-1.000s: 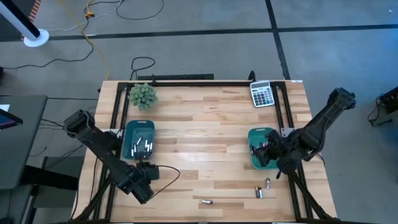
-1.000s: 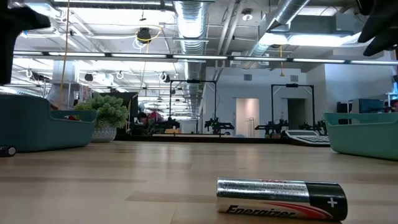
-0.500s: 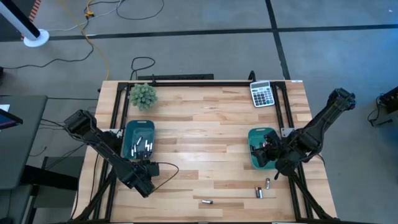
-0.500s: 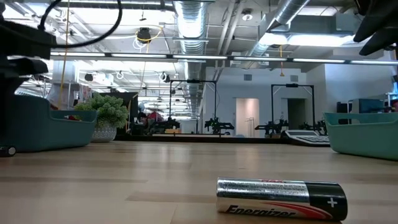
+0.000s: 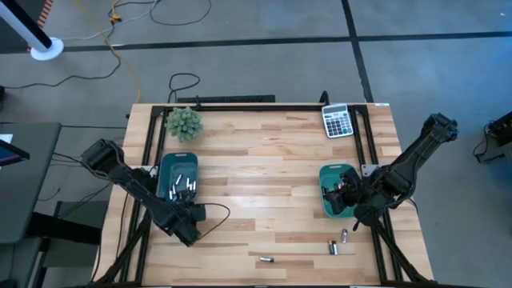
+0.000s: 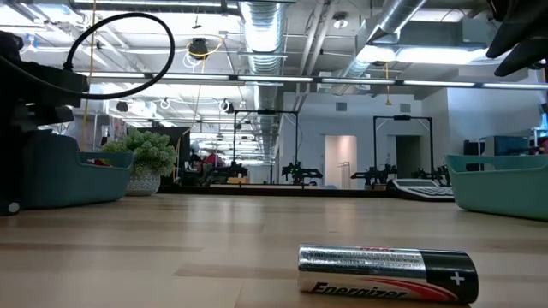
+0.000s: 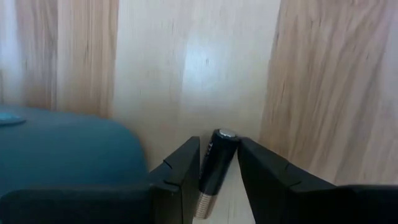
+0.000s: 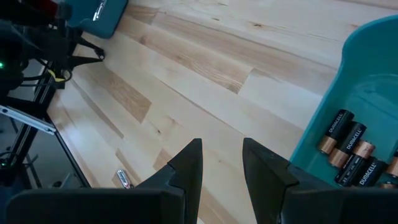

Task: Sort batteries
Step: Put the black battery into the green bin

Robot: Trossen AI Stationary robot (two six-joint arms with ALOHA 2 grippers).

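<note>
the left gripper (image 7: 217,165) is part open around a dark battery (image 7: 215,167), which stands between its two fingers (image 7: 181,171) with a silvery cap showing at the far end. seen from above, this gripper (image 5: 192,214) sits near the front corner of the left teal bin (image 5: 166,164), over the wooden table (image 5: 256,168). that bin holds several silvery-grey batteries (image 5: 182,188). the right gripper (image 8: 221,163) has its fingers apart with nothing between them; it hovers beside the right teal bin (image 8: 367,74), where dark, copper-ended batteries (image 8: 348,149) lie side by side. from above, the right gripper (image 5: 342,194) is at that bin's front part. four loose batteries lie on the table's front right area: one (image 5: 266,260) near the front edge, and three (image 5: 339,242) close together just in front of the right bin. a grey calculator (image 5: 338,121) and a small green plant (image 5: 184,122) stand at the far edge.
</note>
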